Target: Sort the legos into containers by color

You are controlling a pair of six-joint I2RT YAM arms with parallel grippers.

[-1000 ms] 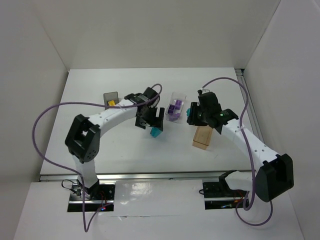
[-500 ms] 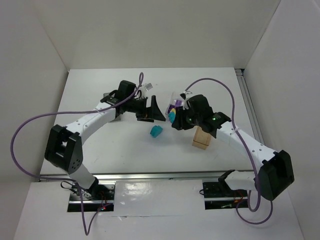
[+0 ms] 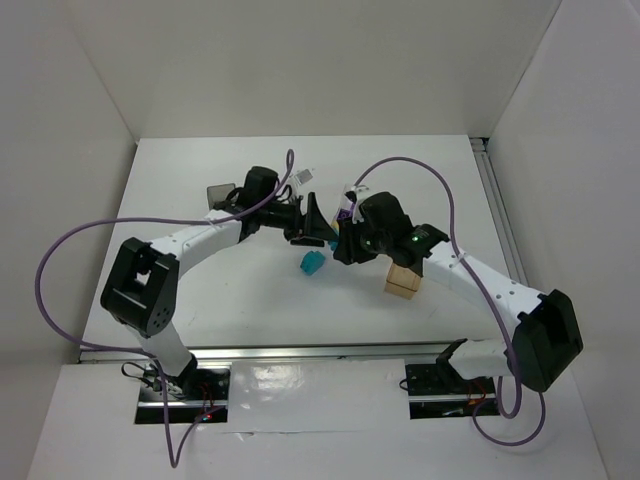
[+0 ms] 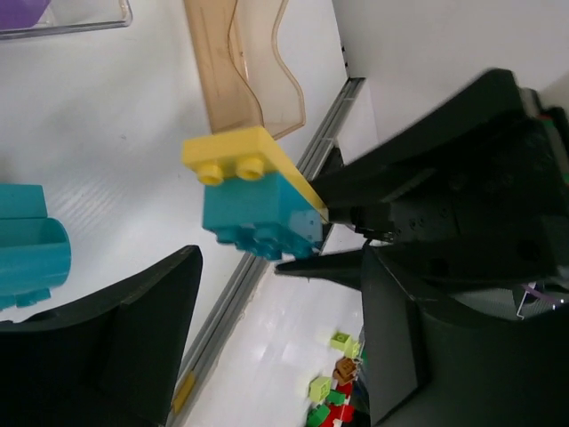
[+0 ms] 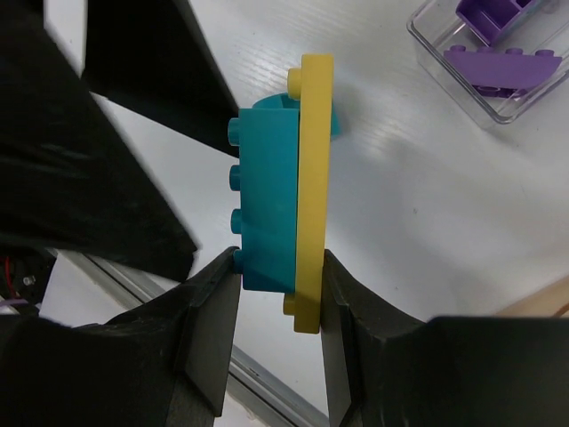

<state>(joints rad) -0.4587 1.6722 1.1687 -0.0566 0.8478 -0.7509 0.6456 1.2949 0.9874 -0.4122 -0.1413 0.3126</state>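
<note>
stack of two legos, yellow plate [image 5: 311, 178] pressed onto teal brick [image 5: 267, 213], is pinched in the right gripper [image 5: 277, 262], jaws closed flat on its two broad faces, held in the air over the table [image 3: 240, 290] mid-scene. long axis runs out along the right fingers, free end poking past the tips toward the left gripper [image 3: 312, 226]. left gripper is wide open and empty, facing that free end, stack just ahead of its jaws, seemingly not between them yet. both arms reach inward, wrists nearly meeting. mixed colours, so probably a pull-apart comes first. loose teal lego [image 3: 312, 263] lies on the table below; amber bin [image 3: 405, 275] and clear bin [image 5: 498, 53] sit near the right arm.
</note>
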